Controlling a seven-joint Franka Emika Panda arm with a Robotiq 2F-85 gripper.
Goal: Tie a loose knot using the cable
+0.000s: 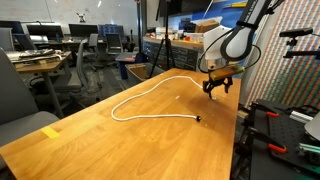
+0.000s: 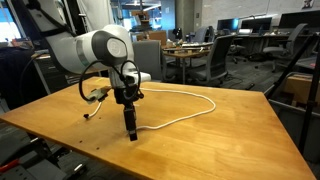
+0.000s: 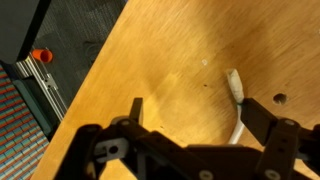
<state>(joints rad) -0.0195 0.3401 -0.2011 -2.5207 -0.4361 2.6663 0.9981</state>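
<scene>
The white cable (image 1: 135, 96) lies in a wide open loop on the wooden table (image 1: 90, 140). One end has a small dark plug (image 1: 198, 119). The other end runs to my gripper (image 1: 217, 88) near the table's far edge. In an exterior view the cable (image 2: 205, 103) curves round to the gripper (image 2: 131, 133), which points down at a slight tilt just above the table. In the wrist view the gripper (image 3: 198, 118) is open. The cable's end (image 3: 234, 85) lies on the wood just inside the right finger. I cannot tell whether it touches that finger.
The table's edge (image 3: 95, 75) runs close beside the gripper. Beyond it stands a black frame with an orange knob (image 3: 40, 55). A dark equipment rack (image 1: 285, 120) stands by the table. Office chairs and desks (image 2: 215, 55) are further off.
</scene>
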